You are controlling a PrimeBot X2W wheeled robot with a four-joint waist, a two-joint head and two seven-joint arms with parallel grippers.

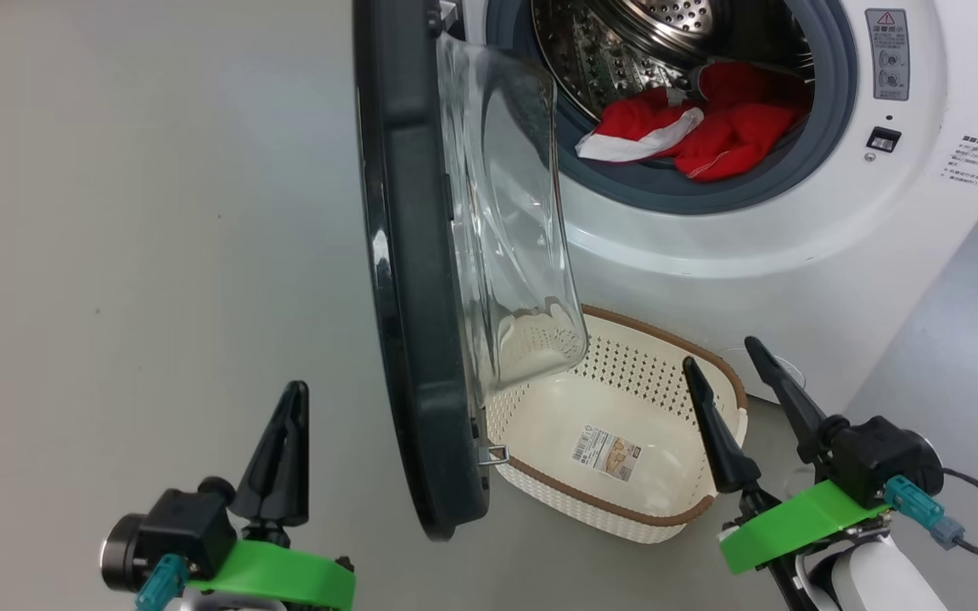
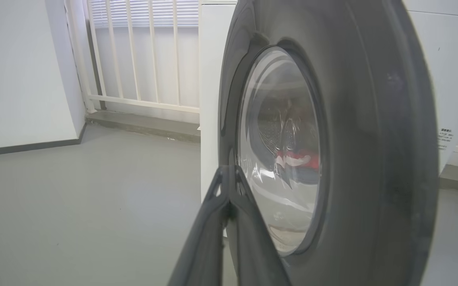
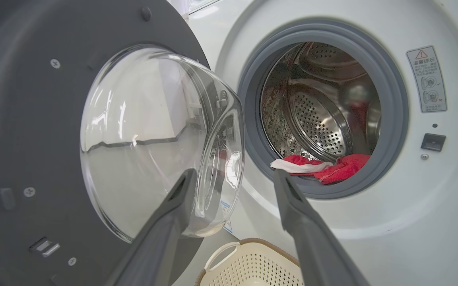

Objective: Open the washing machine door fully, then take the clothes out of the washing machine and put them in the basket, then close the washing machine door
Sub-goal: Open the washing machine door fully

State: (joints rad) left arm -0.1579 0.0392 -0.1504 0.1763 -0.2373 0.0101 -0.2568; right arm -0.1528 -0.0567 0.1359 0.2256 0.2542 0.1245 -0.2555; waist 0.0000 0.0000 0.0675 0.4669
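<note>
1. Left gripper (image 1: 295, 392), fingers pressed together and empty, sits beside the washing machine door's (image 1: 408, 255) outer face.
2. Right gripper (image 1: 720, 352), jaws spread and empty, hangs on the door's inner side, above the basket (image 1: 625, 509).
3. Clothes (image 1: 727, 127) lie beyond the door, in the washing machine (image 1: 795, 255) mouth.
4. Step 1 looks finished: the door seems wide open, so the next move is probably to reach for the clothes.

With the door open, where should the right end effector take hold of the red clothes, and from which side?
Judging by its pose, pinch the white fold of the clothes: it lies foremost, lapping onto the grey rubber ring. Bring the right end effector straight in from the front, slightly right of centre, since the washing machine door and its glass bowl stand at the left.
</note>
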